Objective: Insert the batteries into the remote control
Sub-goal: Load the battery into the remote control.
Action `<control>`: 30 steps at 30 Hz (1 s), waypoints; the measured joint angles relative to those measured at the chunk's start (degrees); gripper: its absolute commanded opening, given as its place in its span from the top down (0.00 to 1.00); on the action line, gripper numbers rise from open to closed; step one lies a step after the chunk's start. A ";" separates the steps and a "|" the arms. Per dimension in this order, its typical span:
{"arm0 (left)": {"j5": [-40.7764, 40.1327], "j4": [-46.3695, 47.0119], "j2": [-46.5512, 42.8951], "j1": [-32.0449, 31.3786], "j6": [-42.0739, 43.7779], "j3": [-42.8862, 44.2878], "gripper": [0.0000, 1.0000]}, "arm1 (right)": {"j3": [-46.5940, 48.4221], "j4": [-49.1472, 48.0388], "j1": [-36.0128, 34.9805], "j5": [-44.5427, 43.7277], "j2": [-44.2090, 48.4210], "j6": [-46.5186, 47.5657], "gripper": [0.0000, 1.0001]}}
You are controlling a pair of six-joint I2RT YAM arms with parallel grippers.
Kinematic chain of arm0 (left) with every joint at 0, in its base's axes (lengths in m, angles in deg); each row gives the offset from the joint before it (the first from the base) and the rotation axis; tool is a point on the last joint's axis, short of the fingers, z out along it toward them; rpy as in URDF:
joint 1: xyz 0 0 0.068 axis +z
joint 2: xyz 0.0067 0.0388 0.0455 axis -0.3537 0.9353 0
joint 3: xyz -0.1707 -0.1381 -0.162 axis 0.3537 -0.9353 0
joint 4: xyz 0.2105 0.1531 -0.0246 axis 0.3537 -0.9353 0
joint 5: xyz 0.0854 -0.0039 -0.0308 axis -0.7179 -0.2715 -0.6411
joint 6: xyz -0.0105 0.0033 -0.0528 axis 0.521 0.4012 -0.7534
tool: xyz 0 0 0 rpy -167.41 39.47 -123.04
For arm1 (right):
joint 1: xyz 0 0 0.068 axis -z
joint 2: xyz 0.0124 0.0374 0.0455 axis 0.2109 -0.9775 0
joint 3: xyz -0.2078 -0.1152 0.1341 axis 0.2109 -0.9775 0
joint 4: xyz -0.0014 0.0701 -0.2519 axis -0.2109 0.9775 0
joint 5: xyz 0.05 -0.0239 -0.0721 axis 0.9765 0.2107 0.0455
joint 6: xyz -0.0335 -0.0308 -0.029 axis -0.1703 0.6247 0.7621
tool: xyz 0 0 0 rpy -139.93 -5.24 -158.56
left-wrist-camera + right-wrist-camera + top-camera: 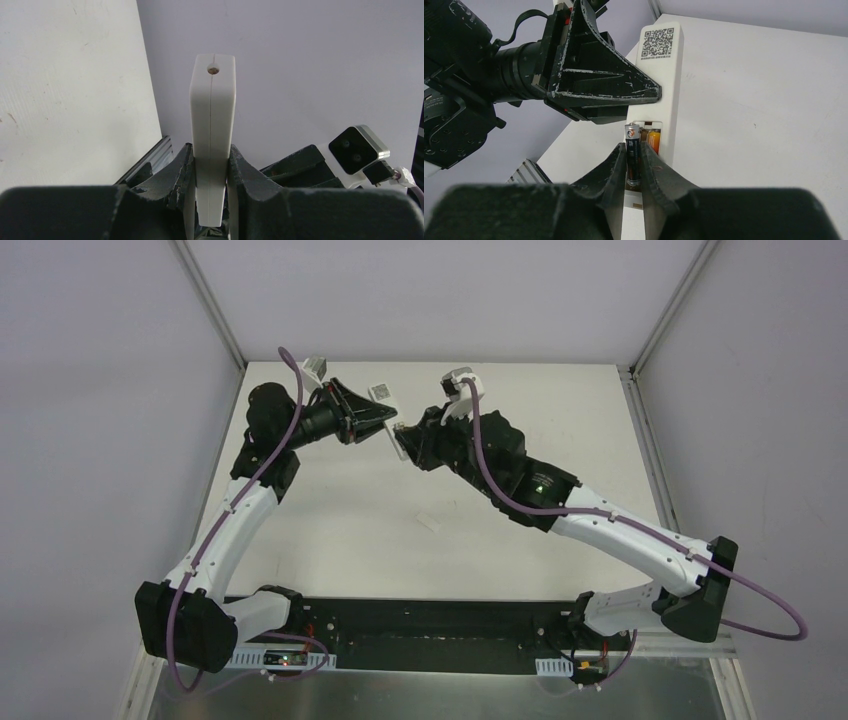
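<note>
Left gripper (211, 156) clamped on remote control (212, 120), held off the table (350, 525) at its far end. Right gripper (634, 161) pinched dark battery (632, 149) at the remote's open bay. Orange battery (654, 140) sat inside, just beside it.

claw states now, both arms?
Left claw: shut on the remote control.
Right claw: shut on the dark battery.

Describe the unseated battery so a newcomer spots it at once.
Find the white remote held mid-air by the left pincer; its back has an open bay. There the right pincer grips the battery: dark with a silver cap, unlike the orange one beside it.
</note>
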 measured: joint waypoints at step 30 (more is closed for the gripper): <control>-1.44 1.01 -0.02 0.00 1.53 0.11 1.00 | 11.21 17.27 10.08 -2.25 0.02 -19.71 0.00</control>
